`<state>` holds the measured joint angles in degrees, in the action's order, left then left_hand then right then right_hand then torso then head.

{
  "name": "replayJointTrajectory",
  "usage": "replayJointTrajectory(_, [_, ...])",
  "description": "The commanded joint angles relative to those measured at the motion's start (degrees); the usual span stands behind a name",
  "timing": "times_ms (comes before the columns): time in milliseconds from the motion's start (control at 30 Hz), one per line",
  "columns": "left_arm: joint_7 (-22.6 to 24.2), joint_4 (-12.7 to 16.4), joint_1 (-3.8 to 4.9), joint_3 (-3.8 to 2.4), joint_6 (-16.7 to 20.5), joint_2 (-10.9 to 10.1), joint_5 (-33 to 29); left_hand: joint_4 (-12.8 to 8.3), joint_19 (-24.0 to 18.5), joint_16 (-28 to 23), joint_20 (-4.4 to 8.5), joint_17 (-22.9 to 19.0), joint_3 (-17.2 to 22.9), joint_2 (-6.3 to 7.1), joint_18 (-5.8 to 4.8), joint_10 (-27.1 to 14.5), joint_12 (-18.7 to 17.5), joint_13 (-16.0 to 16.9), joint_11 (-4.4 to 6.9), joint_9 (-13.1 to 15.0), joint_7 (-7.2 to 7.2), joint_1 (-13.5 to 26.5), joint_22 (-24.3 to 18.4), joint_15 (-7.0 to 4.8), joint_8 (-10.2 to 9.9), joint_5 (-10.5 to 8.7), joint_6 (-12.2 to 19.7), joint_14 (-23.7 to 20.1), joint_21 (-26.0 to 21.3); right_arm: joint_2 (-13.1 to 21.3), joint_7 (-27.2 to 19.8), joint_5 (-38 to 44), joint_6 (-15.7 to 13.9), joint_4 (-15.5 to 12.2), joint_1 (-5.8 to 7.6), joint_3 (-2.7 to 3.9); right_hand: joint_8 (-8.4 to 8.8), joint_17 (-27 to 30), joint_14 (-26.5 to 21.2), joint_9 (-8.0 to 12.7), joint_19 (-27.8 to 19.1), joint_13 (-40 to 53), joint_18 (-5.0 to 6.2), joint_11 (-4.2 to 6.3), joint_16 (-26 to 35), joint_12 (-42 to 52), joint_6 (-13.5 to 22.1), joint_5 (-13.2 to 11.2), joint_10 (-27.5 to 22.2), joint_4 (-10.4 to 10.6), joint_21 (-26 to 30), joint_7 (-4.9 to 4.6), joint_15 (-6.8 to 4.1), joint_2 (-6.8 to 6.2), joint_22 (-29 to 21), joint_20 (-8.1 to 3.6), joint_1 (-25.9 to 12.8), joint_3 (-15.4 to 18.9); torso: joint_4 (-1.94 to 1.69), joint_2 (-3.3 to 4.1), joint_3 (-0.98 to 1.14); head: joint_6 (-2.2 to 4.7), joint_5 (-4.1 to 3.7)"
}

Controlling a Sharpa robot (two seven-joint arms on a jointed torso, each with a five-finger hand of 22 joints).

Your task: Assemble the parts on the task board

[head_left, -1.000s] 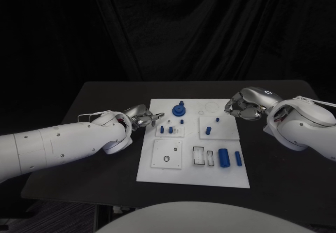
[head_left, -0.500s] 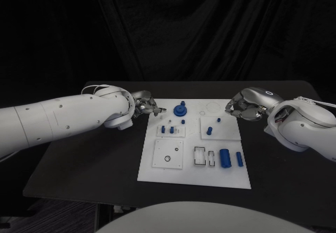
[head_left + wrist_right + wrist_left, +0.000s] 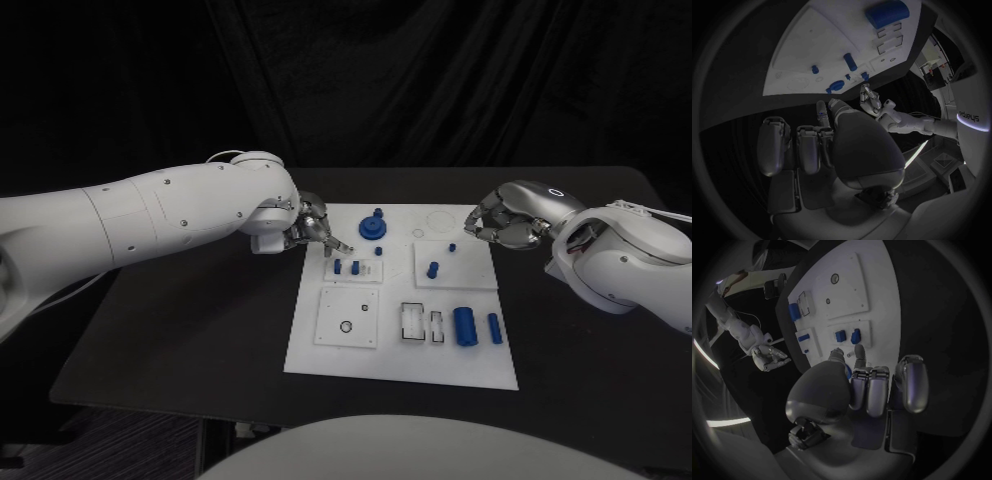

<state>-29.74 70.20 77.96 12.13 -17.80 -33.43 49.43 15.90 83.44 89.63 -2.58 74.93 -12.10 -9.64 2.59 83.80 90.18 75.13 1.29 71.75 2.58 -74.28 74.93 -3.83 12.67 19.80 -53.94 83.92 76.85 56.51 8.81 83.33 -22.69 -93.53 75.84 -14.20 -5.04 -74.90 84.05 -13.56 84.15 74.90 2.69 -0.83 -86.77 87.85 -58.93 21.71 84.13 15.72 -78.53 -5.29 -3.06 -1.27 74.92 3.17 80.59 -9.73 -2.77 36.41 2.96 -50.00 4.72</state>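
- Table [image 3: 188, 330]: black, bearing the board at its middle.
- Board [image 3: 404, 360]: white plate with several raised sub-plates; parts lay or stood across it.
- Left hand [image 3: 306, 228]: hung at the board's far-left corner, just beside the two small pegs. Fingers lay curled in side by side, one reaching toward the board; nothing showed in its grasp.
- Right hand [image 3: 500, 222]: hovered at the board's far-right edge, off the plate. Fingers were curled together; nothing sat inside them.
- Gear [image 3: 371, 226]: blue disc with a post, standing at the board's far middle, close to the left hand.
- Cylinder [image 3: 462, 325]: largest loose blue part, lying near-right beside a slimmer pin [image 3: 493, 327].
- Pegs [image 3: 346, 267]: two short blue pieces upright on the left sub-plate.
- Right pegs [image 3: 433, 267]: one upright on the right sub-plate, a smaller one just beyond it.
- Step in hand, by judgement: the left hand approaching the small silver pin for a pick. The next move would call for spreading the fingers and lowering onto one part without knocking its neighbour.
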Motion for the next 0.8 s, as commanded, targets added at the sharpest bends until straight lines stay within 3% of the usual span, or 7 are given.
replayJointTrajectory(33, [-2.7,-0.7,0.19,-0.05,-3.9,0.7,-1.4,0.4,0.0,0.4,-0.11,15.1,0.1,-0.74,0.49,6.2,-0.2,14.9,-0.35,-0.2,0.35,-0.7,11.0,0.14,-0.2,-0.80,-0.4,6.1,0.2,0.0,0.7,0.1,-0.1,-0.1,-0.12,0.04,0.33,-10.5,4.9,0.1,1.3,12.3,0.00,-0.11,0.3,-0.3,-0.1,0.2,3.7,0.2,0.2,-0.35,0.10,-0.24,11.5,0.06,0.4,-0.3,-0.06,0.00,-0.07,0.00,-0.10])
replayJointTrajectory(67, [-2.8,-0.9,0.18,-0.05,-3.8,0.9,-0.9,0.7,0.0,0.4,-0.19,15.1,-0.2,-0.81,0.49,6.2,-0.2,14.9,-0.41,-0.1,0.37,0.7,11.0,0.22,0.0,-2.76,-1.3,6.1,0.3,0.1,0.7,0.1,0.0,-0.1,-0.12,0.04,0.35,-10.5,4.9,0.1,1.3,12.4,-0.02,-0.11,0.2,-0.3,-0.1,0.2,3.7,0.2,0.1,-0.35,0.11,-0.27,11.5,0.07,0.4,-0.3,-0.01,0.06,-0.12,0.00,-0.03])
replayJointTrajectory(233, [-2.9,-1.2,0.17,-0.05,-3.7,1.4,0.3,0.7,0.1,0.4,-0.21,15.1,-0.3,-0.89,0.46,6.2,-0.2,14.9,-0.40,0.0,0.35,1.7,11.0,0.22,0.0,-3.41,-1.6,6.1,0.4,0.2,0.8,0.1,0.1,-0.2,-0.12,0.04,0.35,-10.5,4.9,0.1,1.3,12.4,-0.02,-0.11,0.2,-0.3,-0.1,0.2,3.7,0.2,0.1,-0.35,0.11,-0.27,11.5,0.07,0.4,-0.3,0.05,0.24,-0.29,0.00,0.12])
replayJointTrajectory(400, [-3.0,-1.4,0.14,-0.04,-3.7,1.8,0.7,0.7,0.2,0.4,-0.22,15.1,-0.3,-0.94,0.44,6.2,-0.2,14.9,-0.39,0.1,0.32,1.9,11.1,0.21,0.1,-3.43,-1.8,6.1,0.5,0.3,0.9,0.1,0.2,-0.2,-0.12,0.04,0.35,-10.5,4.9,0.1,1.3,12.4,-0.02,-0.11,0.2,-0.3,-0.1,0.2,3.7,0.2,0.1,-0.35,0.11,-0.27,11.5,0.07,0.4,-0.3,0.23,0.32,-0.27,0.00,0.35])
replayJointTrajectory(800, [-3.2,-2.4,-0.22,-0.04,-3.3,2.8,0.9,0.5,0.2,0.4,-0.07,15.1,0.4,-1.36,0.45,6.2,-0.2,14.9,-0.11,0.1,-0.01,2.2,11.1,0.01,-0.2,-0.32,-2.2,6.1,0.6,0.1,0.9,0.1,0.3,-0.2,-0.12,0.04,0.33,-10.5,4.9,0.1,1.3,12.3,-0.01,-0.10,0.3,-0.3,-0.1,0.3,3.7,0.2,0.1,-0.33,0.11,-0.26,11.5,0.07,0.4,-0.4,0.13,0.14,-0.16,0.00,0.03])
